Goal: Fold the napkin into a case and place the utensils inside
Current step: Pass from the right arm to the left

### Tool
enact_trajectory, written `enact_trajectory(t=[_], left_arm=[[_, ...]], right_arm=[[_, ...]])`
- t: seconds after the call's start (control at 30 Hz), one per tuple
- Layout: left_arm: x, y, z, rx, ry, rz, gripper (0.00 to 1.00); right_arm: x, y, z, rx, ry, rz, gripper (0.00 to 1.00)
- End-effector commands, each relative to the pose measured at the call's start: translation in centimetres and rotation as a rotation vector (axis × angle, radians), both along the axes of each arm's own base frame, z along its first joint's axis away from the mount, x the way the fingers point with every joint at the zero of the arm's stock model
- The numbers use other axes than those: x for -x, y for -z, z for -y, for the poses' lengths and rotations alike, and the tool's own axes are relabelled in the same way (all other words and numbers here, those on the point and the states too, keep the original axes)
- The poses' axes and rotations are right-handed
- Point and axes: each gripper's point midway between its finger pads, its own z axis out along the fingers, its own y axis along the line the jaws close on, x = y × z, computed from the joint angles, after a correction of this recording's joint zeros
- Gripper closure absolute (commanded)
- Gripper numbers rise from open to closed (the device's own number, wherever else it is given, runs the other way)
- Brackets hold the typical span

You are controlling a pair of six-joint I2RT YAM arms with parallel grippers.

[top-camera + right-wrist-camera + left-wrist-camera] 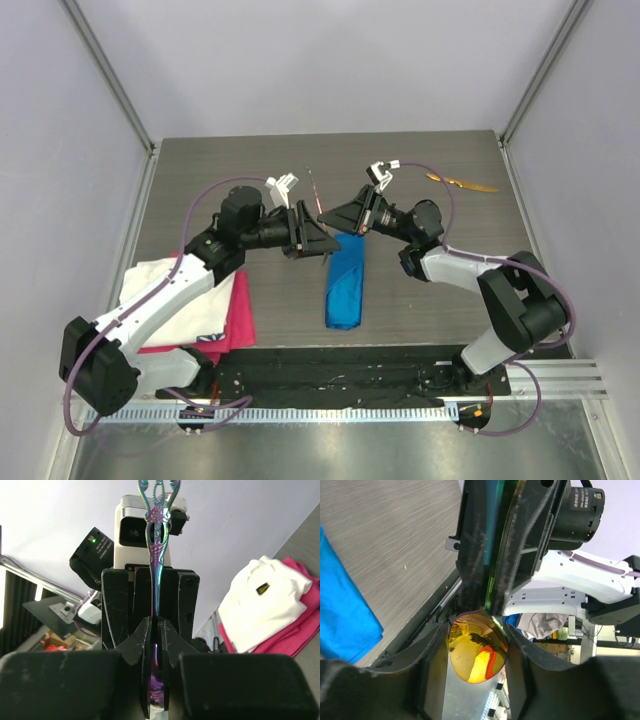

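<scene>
Closest to the left wrist camera, the left pincer [477, 630] has its two fingers set on either side of the bowl of a shiny, colour-shifting spoon [477, 655]. The bowl fills the gap between them. Whether they press on it or only flank it, I cannot tell.

Across the desk [420, 300] from left to right:

- **Near-left corner:** a white cloth [170, 290] lies on top of a pink cloth [238, 315].
- **Middle:** the two arms meet tip to tip in the air. The right pincer [156, 630] is narrowed to a slit and clamped on the spoon low down, where a purple sheen shows between its fingers. The ornate handle rises from there, leaning toward the far edge.
- **Below them:** the case [345, 285], the blue napkin folded into a long narrow pouch, lies flat in the middle of the desk, nearer the near edge. Its long axis runs near to far, and its far end sits under the meeting pincers.
- **Far-right corner:** the orange-yellow utensil [462, 182] lies well apart from both arms.

The case lies straight below the spoon, but the handle stands roughly upright while the pouch lies flat. The handle probably has to tip down into line with the pouch before the spoon can slide in. The right arm has the sure hold. I cannot tell which end of the case is open.
</scene>
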Motion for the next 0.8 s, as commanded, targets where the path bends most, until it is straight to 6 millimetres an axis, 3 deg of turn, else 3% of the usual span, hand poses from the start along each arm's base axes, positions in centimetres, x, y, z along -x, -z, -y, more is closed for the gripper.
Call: enact_trajectory(t=[0.0,0.1,0.13,0.17,0.2,0.23,0.27,0.33,0.37,0.4,0.47,0.53,0.57,0.73,0.77], left_arm=[[0.0,-1.0,0.3,0.036,0.015,0.030,0.67],[-0.2,-0.6,0.1,0.010,-0.003,0.036,0.74],[-0.2,-0.2,0.0,-0.011,-0.007,0.025,0.76],[-0.3,-0.1,-0.1,-0.024,-0.013,0.024,0.79],[-0.5,-0.4,-0.2,-0.028,-0.015,0.038,0.81],[-0.6,-0.3,-0.2,-0.041,-0.016,0.051,0.82],[-0.5,0.2,-0.4,-0.068,-0.016,0.038,0.84],[-0.8,0.2,-0.6,-0.094,-0.026,0.056,0.86],[-0.8,0.2,-0.7,-0.109,-0.030,0.049,0.86],[-0.9,0.3,-0.9,-0.119,-0.035,0.052,0.87],[-1.0,0.4,-0.9,-0.132,-0.035,0.052,0.87],[-0.9,0.5,-0.9,-0.134,-0.029,0.049,0.87],[-1.0,0.7,-0.8,-0.138,-0.029,0.045,0.88],[-0.9,0.9,-0.8,-0.141,-0.028,0.037,0.88],[-0.9,0.9,-0.8,-0.143,-0.027,0.035,0.88]], right_arm=[[0.9,-5.0,0.8,-0.021,0.102,0.240,0.92],[-0.5,-2.9,0.6,0.115,0.166,0.212,0.89],[-0.4,-3.6,0.7,0.142,0.186,0.235,0.89],[-0.7,-1.9,0.7,0.226,0.192,0.179,0.87],[-0.9,-1.6,0.8,0.262,0.209,0.177,0.85],[-1.4,-2.4,1.2,0.293,0.260,0.223,0.82],[-1.5,-1.0,1.3,0.361,0.263,0.174,0.78],[-2.5,-1.7,1.7,0.431,0.325,0.202,0.73],[-2.6,0.1,2.1,0.516,0.322,0.147,0.66],[-2.9,-1.0,2.1,0.531,0.337,0.164,0.65],[-3.2,0.5,2.4,0.629,0.355,0.132,0.59],[-3.8,0.1,2.4,0.665,0.394,0.138,0.55],[-3.6,1.1,2.1,0.709,0.386,0.117,0.47],[-3.7,1.3,1.2,0.797,0.406,0.142,0.44],[-3.4,2.1,0.6,0.831,0.393,0.144,0.45]])
